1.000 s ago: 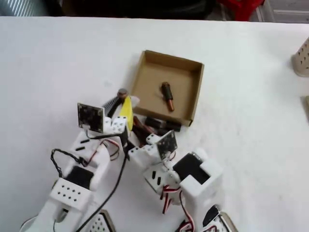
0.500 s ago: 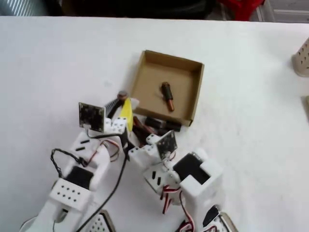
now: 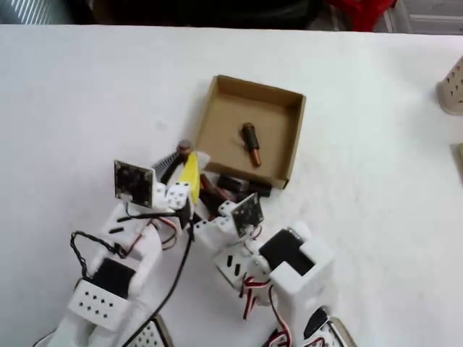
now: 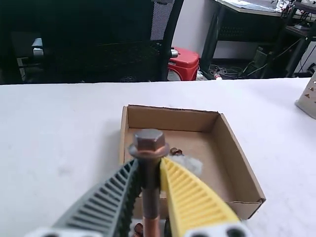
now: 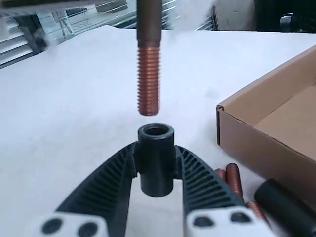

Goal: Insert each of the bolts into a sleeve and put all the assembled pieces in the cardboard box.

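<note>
My left gripper (image 4: 148, 173) is shut on a copper bolt (image 4: 147, 173), hex head up, held upright; in the high view the bolt's head (image 3: 184, 147) shows just left of the cardboard box (image 3: 278, 177). My right gripper (image 5: 155, 170) is shut on a black sleeve (image 5: 155, 158), held upright with its bore facing up. The bolt's threaded end (image 5: 148, 79) hangs just above the sleeve's opening, apart from it. One assembled piece (image 3: 250, 143) lies inside the box. Loose bolts (image 5: 232, 178) and a sleeve (image 5: 284, 205) lie by the box's near wall.
Spare black sleeves (image 3: 246, 186) and bolts (image 3: 210, 186) lie on the white table (image 3: 376, 181) between the box and the arms. A perforated beige object (image 3: 453, 87) stands at the table's right edge. Open table surface stretches left and right of the box.
The left arm has shifted slightly toward the near edge and lowered a little with the bolt. The right arm has barely moved.
</note>
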Tool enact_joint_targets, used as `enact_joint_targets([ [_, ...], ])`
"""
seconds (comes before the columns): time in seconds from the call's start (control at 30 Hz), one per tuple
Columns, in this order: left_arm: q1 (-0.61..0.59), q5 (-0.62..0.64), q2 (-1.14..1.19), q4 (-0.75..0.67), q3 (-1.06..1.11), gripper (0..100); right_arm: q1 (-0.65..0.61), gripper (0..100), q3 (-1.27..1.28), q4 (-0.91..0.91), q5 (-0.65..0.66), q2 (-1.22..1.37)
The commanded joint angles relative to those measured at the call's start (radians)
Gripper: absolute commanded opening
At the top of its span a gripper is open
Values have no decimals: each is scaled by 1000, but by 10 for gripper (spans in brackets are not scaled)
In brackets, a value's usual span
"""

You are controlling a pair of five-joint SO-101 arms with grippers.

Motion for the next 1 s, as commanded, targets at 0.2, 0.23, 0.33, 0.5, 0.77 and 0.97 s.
enact_joint_targets([
  [0.2, 1, -11, 163, -112, -29, 20, 5, 16, -21, -2, -2, -12],
  [0.23, 1, -11, 183, -118, -29, 20, 5, 16, -21, -2, -2, -12],
  [0.33, 2, -11, 211, -127, -32, 20, 5, 16, -21, -2, -2, -10],
  [0.5, 2, -11, 211, -86, -44, 20, 5, 16, -21, -2, -2, -12],
  [0.77, 10, -11, 213, 23, -38, 20, 22, 16, -20, -4, -2, -13],
  [0.97, 12, -11, 213, 58, -44, 27, 21, 16, -20, -4, -2, -13],
])
